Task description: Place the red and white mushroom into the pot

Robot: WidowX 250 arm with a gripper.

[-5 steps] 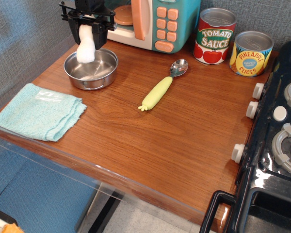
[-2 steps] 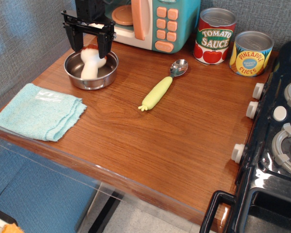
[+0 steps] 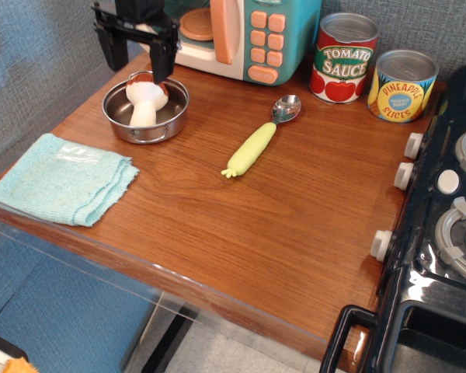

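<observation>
The red and white mushroom [image 3: 144,99] lies on its side inside the pot [image 3: 168,123], a shallow shiny steel pot at the back left of the wooden table. Its cream stem points toward the front and its reddish cap toward the back. My gripper [image 3: 135,56] is open and empty, just above the back rim of the pot, with its black fingers [image 3: 161,61] spread wide and clear of the mushroom.
A toy microwave [image 3: 248,35] stands behind the pot. A yellow-green-handled spoon [image 3: 260,140] lies mid-table. A tomato sauce can [image 3: 343,58] and a pineapple can [image 3: 402,85] stand at the back right. A blue cloth [image 3: 62,179] lies front left; a black stove [image 3: 443,233] is at right.
The gripper lowered the mushroom into the pot, opened and let it go, then rose a little. The mushroom now lies on its side in the pot.
</observation>
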